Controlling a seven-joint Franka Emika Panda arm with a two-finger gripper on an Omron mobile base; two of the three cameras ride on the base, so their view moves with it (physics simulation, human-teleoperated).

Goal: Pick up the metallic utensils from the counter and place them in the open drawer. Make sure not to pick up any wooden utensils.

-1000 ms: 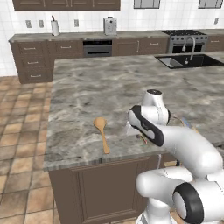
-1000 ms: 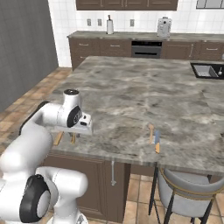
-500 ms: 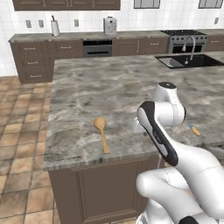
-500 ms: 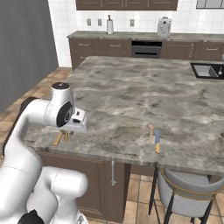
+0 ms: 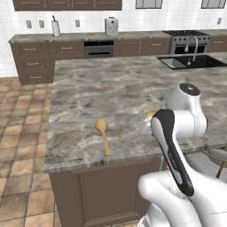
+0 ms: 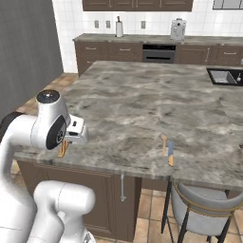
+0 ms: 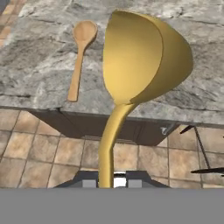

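My gripper (image 7: 112, 180) is shut on the thin handle of a shiny golden utensil (image 7: 140, 57), whose big spoon-like head fills the hand view above the counter's front edge. A sliver of that golden head (image 5: 151, 115) peeks out beside the arm. A slim orange and bluish-grey utensil (image 6: 170, 151) lies near the front edge of the marbled counter (image 6: 142, 109), well to the right of the hand. The tan wooden spoon (image 5: 103, 133) (image 7: 81, 52) lies flat on the counter, left of the held utensil. The open drawer is out of view.
Dark cabinet fronts (image 5: 106, 186) run below the counter edge, over a tiled floor (image 5: 22, 146). A stool (image 6: 199, 209) stands at the counter's front right. A sink (image 5: 186, 62) is set into the far right of the counter.
The arm's upper joints have swung and risen while the hand stays near the counter's front edge. The golden utensil stays gripped. Nothing on the counter has moved.
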